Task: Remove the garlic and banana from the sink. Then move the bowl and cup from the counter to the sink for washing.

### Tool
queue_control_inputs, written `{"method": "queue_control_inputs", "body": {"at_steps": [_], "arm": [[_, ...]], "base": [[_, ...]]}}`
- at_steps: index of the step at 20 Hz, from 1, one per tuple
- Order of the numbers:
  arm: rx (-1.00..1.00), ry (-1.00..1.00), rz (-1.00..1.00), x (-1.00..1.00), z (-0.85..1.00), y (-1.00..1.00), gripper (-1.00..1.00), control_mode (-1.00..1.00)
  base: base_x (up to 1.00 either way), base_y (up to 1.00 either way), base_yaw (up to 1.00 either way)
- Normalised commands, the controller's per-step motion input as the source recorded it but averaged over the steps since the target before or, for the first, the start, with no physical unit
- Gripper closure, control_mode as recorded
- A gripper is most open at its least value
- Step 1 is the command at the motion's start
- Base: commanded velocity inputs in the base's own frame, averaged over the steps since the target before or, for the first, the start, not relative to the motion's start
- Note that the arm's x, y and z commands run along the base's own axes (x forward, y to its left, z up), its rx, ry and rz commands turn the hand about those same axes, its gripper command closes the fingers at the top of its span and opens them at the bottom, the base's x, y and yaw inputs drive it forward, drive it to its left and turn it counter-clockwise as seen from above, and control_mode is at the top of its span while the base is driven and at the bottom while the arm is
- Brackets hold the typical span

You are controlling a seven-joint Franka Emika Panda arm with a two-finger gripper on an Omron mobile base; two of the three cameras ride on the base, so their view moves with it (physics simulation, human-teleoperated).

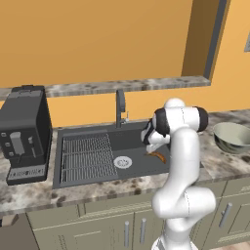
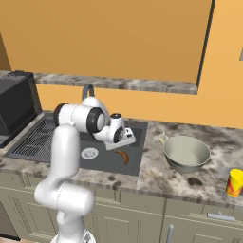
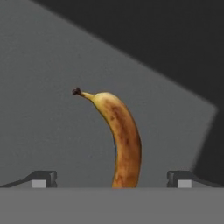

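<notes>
The banana (image 3: 124, 141), orange-yellow with brown specks and a dark stem, lies on the dark grey floor of the sink (image 1: 131, 141). My gripper (image 3: 112, 179) hangs just above it, open, and its fingertips (image 3: 43, 178) stand wide to either side of the fruit without touching it. From the base the banana (image 2: 123, 156) shows right of the round drain (image 2: 89, 153), under the hand (image 2: 124, 137). On the counter to the right sits the grey bowl (image 2: 186, 153), and the yellow cup (image 2: 235, 182) stands further right. The garlic lies just behind the left of the bowl.
A ribbed wire rack (image 1: 87, 156) fills the sink's left half. The dark faucet (image 1: 120, 107) rises behind the basin. A black coffee machine (image 1: 24, 132) stands on the counter to the left. A stone ledge (image 1: 122, 87) runs along the orange wall.
</notes>
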Motion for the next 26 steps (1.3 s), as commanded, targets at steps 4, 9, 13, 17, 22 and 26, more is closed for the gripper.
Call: {"method": "queue_control_inputs", "body": {"at_steps": [4, 9, 13, 17, 22, 26], "arm": [[0.00, 0.00, 0.00, 0.08, -0.20, -0.01, -1.00, -1.00], [0.00, 0.00, 0.00, 0.08, -0.20, -0.01, -1.00, -1.00], [0.00, 0.00, 0.00, 0.08, -0.20, -0.02, -1.00, -1.00], [0.00, 0.01, 0.00, 0.09, -0.20, -0.02, -1.00, -1.00], [0.00, 0.03, 0.00, 0.13, -0.18, -0.03, -1.00, -1.00], [0.00, 0.02, 0.00, 0.14, -0.16, -0.03, -1.00, -1.00]], "base": [[0.00, 0.00, 0.00], [0.00, 0.00, 0.00], [0.00, 0.00, 0.00], [0.00, 0.00, 0.00], [0.00, 0.00, 0.00], [0.00, 0.00, 0.00]]}}
